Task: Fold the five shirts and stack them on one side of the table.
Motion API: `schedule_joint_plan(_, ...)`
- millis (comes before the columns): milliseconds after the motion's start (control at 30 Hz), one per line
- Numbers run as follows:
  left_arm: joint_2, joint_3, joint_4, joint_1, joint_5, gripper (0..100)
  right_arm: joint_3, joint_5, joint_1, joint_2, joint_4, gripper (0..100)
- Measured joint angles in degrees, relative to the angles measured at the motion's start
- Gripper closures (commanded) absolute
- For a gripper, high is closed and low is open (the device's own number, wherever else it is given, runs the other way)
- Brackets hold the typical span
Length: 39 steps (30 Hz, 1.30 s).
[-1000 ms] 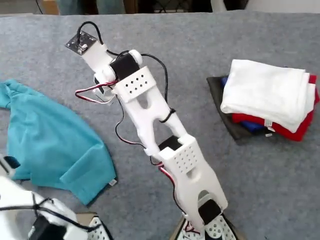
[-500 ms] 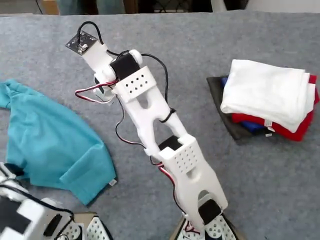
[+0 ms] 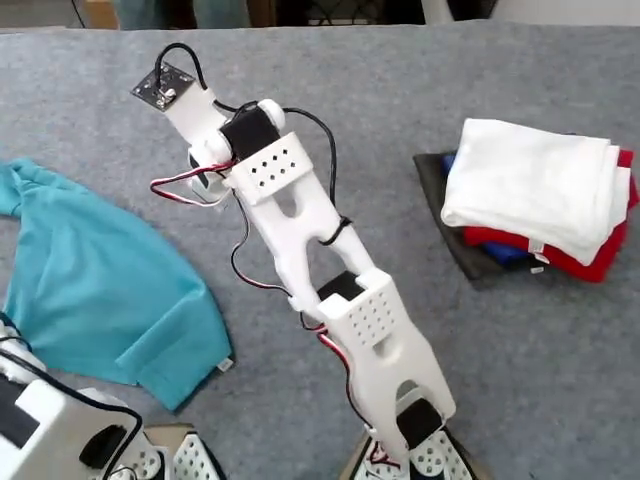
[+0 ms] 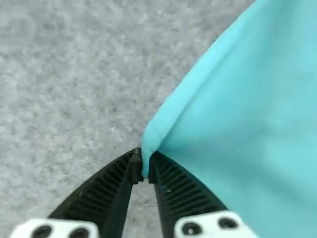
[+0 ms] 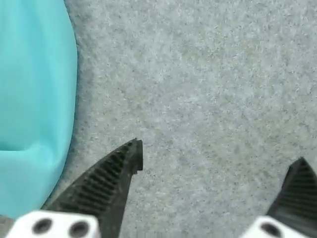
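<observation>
Grey table [image 3: 520, 390], teal shirt [image 3: 100, 290] gripped at its edge

Teal shirt [image 3: 100, 290]; plain grey table [image 3: 450, 80].

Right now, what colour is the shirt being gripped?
Teal shirt, best in the left wrist view.

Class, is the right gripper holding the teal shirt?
No, the right gripper is open over the grey table, apart from the teal shirt.
</observation>
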Motion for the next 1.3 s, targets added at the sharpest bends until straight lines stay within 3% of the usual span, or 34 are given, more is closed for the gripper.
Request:
schedule_joint_plan(400,0.0,-28.8,20.6,-9.0,-2.3,97,0.0,-3.3,0.0,1.0,0.4,56.4)
schedule_joint_plan(567,0.0,-47.1,30.8,-9.1,-2.2,97,0.0,-3.3,1.7,1.0,0.4,56.4)
schedule_joint_plan(733,0.0,-70.9,38.2,-5.6,-1.1,97,0.0,-3.6,8.4,1.0,0.4,56.4)
schedule_joint_plan(900,-2.6,-88.3,38.9,4.0,-1.2,97,0.0,-3.6,15.2,0.0,0.4,56.4)
schedule_joint_plan(1000,-7.7,-90.2,39.0,14.9,-1.2,97,0.0,-3.6,19.5,-3.1,0.4,56.4)
schedule_joint_plan(1133,-15.2,-85.2,39.1,32.9,-0.5,97,0.0,-3.6,27.1,-7.5,0.4,56.4)
schedule_joint_plan(1300,-21.5,-68.2,39.1,57.1,4.6,97,0.0,-3.6,37.1,-11.1,0.6,56.4)
